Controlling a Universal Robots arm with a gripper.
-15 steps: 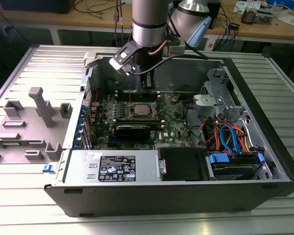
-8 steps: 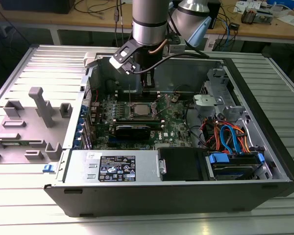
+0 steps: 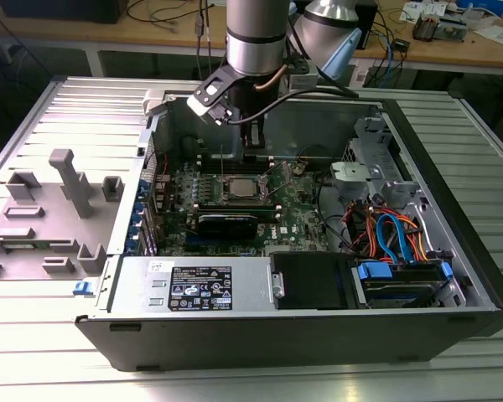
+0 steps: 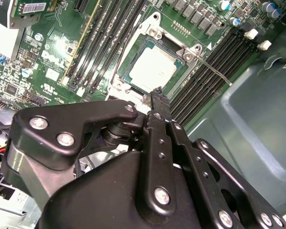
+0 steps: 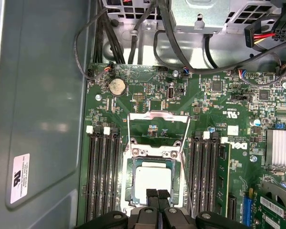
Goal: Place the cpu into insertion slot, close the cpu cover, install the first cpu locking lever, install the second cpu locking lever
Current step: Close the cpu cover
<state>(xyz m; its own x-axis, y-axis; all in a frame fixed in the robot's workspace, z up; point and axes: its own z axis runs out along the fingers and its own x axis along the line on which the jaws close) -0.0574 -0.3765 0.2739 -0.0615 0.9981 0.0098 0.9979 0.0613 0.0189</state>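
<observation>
Pincer (image 5: 157, 192) closed, just over seated cpu (image 5: 152, 176)

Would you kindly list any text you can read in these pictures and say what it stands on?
Motherboard: DELL.
Black label on the silver box: too small.
White sticker on the case wall: RU mark.
Barcode sticker by the motherboard: too small.

Cpu (image 5: 153, 179): silver-grey top, green edge. Motherboard (image 5: 133, 95): green, fine pale tracing. Memory slots (image 5: 100, 171): black, white clips. Hand (image 5: 157, 194): matte black, silver screws. Cables (image 3: 394, 230): blue, orange. Case wall (image 5: 43, 95): grey-green. Desk (image 3: 151, 33): tan wood.
</observation>
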